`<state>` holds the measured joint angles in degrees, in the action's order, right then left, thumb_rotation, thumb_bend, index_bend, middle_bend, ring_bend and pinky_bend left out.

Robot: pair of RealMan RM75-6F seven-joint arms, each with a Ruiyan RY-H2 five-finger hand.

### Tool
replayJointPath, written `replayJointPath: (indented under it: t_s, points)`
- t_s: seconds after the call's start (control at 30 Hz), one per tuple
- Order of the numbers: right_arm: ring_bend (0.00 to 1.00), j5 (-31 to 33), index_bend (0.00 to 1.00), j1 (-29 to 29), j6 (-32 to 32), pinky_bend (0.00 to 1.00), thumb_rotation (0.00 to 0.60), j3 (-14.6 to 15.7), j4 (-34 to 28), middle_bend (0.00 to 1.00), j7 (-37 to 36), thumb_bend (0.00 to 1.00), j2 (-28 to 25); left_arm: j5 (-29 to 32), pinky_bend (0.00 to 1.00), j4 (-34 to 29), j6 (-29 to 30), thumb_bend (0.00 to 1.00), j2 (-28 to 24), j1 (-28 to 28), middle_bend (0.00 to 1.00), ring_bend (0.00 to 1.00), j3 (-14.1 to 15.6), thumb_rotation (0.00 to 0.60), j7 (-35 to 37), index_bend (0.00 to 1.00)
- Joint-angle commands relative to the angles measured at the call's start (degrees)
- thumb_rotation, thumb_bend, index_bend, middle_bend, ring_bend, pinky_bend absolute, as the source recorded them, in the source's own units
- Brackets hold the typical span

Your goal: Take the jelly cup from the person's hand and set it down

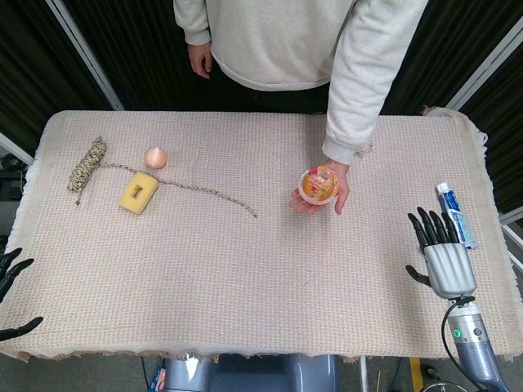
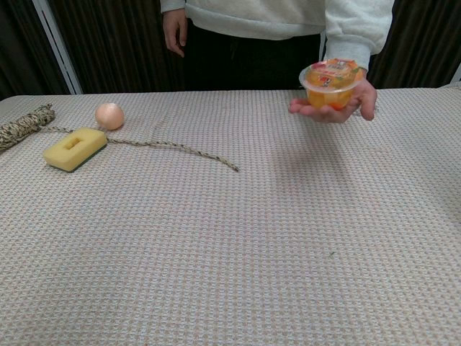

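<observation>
A beige woven cloth [image 1: 245, 269] covered the counter. At far left lay a yellow rectangular sponge [image 1: 139, 193], a peach-pink ball [image 1: 156, 158] and speckled tan-and-white twine [image 1: 86, 166]; the clear plastic jelly cup [image 1: 319, 184] was orange.

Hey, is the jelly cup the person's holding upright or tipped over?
Upright. The jelly cup sits level on the person's open palm, printed lid on top in the chest view.

The head view looks steeply down from above the near edge of the table [image 1: 270, 278], taking in the whole cloth-covered top. The chest view sits low and close, angled down across it. Both share the sponge [image 1: 139, 193], rope [image 2: 176, 148] and jelly cup [image 2: 331, 83].
</observation>
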<state>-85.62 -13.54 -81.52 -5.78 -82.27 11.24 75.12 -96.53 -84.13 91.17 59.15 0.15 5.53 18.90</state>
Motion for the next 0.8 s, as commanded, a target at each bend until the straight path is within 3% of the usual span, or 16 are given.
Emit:
replayJointPath:
  t_s: [0.03, 0.53, 0.67, 0.8]
  points:
    - [0.00, 0.04, 0.00, 0.03, 0.00, 0.00, 0.600, -0.01, -0.02, 0.00, -0.02, 0.08, -0.03, -0.07, 0.00, -0.05, -0.02, 0.15, -0.05, -0.01, 0.00, 0.00, 0.04, 0.600, -0.12, 0.13]
    - [0.00, -0.04, 0.00, -0.65, 0.05, 0.00, 0.600, -0.90, -3.22, 0.00, 1.76, 0.08, -1.17, 0.13, 0.00, -0.06, -0.17, 0.15, -0.02, -0.07, 0.00, 0.00, -0.04, 0.600, -0.03, 0.13]
    - [0.00, 2.08, 0.00, -2.38, 2.83, 0.00, 0.600, -2.48, -9.41, 0.00, 3.68, 0.08, -2.44, 0.33, 0.00, -0.17, -0.54, 0.15, -0.07, -0.20, 0.00, 0.00, -0.06, 0.600, 0.06, 0.13]
    - [0.00, 10.34, 0.00, -6.84, 10.77, 0.00, 0.600, -6.25, -20.31, 0.00, 8.88, 0.08, -4.83, 0.40, 0.00, -0.52, -0.79, 0.15, -0.21, -0.29, 0.00, 0.00, -0.04, 0.600, -0.21, 0.13]
